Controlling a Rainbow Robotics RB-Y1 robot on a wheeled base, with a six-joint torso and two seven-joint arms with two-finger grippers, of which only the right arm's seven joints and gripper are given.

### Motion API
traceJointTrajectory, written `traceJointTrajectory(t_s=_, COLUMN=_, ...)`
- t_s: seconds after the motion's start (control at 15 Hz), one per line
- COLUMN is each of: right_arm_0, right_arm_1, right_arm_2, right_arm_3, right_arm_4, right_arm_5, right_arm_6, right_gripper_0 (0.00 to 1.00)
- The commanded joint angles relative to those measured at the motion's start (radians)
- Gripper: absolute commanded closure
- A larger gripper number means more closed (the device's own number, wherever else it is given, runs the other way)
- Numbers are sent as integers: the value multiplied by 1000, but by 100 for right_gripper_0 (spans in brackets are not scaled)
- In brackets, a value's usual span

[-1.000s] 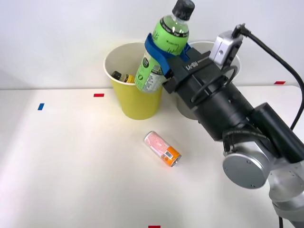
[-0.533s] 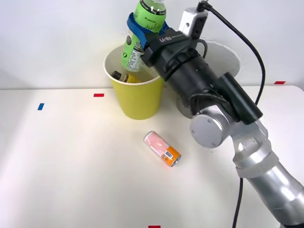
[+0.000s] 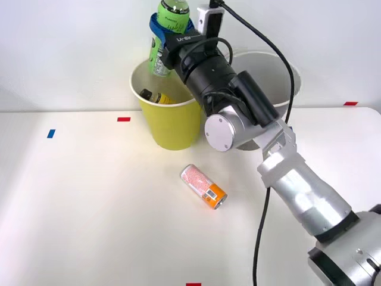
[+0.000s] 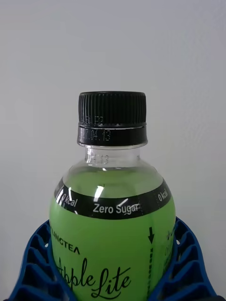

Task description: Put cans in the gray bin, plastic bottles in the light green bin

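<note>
My right gripper (image 3: 162, 33) is shut on the bright green plastic bottle (image 3: 168, 24), holding it above the open mouth of the light green bin (image 3: 169, 122). In the right wrist view the green bottle (image 4: 112, 225) with its black cap sits between my blue ribbed fingers (image 4: 33, 263). A yellow-labelled bottle (image 3: 153, 96) lies inside the light green bin. The gray bin (image 3: 280, 74) stands to the right of it, largely hidden behind my arm. The pink-and-orange can (image 3: 203, 186) lies on its side on the white table in front of the bins.
Red tape marks (image 3: 124, 119) and a blue one (image 3: 51, 133) dot the white table (image 3: 89, 208). My arm (image 3: 297, 185) stretches diagonally from the lower right over the gray bin. A white wall rises behind the bins.
The arm has carried the green bottle to the left, from beside the light green bin's right rim to above its opening.
</note>
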Motion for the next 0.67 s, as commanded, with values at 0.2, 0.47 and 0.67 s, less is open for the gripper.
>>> traceJointTrajectory(t_s=0.2, right_arm_0=-43, right_arm_1=16, right_arm_2=0, right_arm_3=66, right_arm_4=-7, right_arm_5=-15, right_arm_6=1, right_gripper_0=91)
traceJointTrajectory(t_s=0.47, right_arm_0=-43, right_arm_1=12, right_arm_2=0, right_arm_3=66, right_arm_4=-3, right_arm_5=-15, right_arm_6=7, right_gripper_0=35)
traceJointTrajectory(t_s=0.67, right_arm_0=-42, right_arm_1=9, right_arm_2=0, right_arm_3=66, right_arm_4=-2, right_arm_5=-15, right_arm_6=10, right_gripper_0=0)
